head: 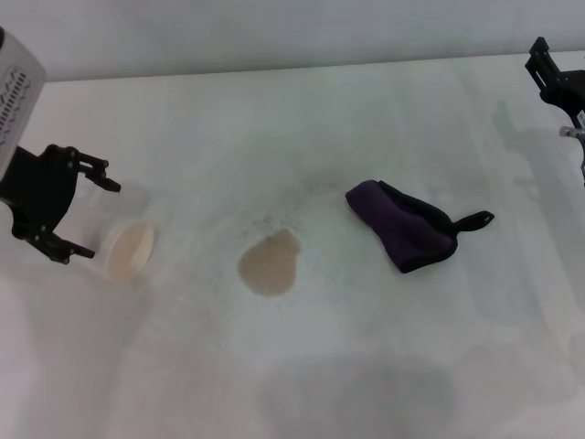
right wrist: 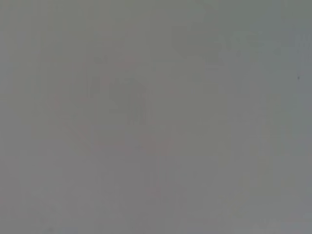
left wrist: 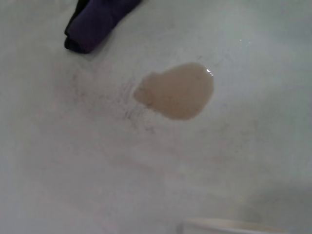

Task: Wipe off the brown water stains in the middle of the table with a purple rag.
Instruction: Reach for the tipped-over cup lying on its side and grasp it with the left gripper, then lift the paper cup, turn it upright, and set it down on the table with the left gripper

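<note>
The brown water stains (head: pixel 271 262) form one tan blotch in the middle of the white table (head: pixel 302 119). The purple rag (head: pixel 407 224) lies bunched to the right of it, its black loop tab pointing right. My left gripper (head: pixel 99 218) is at the far left, open by a pale cup (head: pixel 126 249) that is tipped over with its mouth towards the blotch. My right gripper (head: pixel 553 78) is raised at the far right edge, well away from the rag. The left wrist view shows the blotch (left wrist: pixel 178 91), one end of the rag (left wrist: pixel 97 22) and the cup's rim (left wrist: pixel 229 226).
Faint grey smudges and dark specks (head: pixel 274 215) mark the tabletop around the blotch. A shadow (head: pixel 356 393) falls on the near middle of the table. The right wrist view shows only a plain grey surface.
</note>
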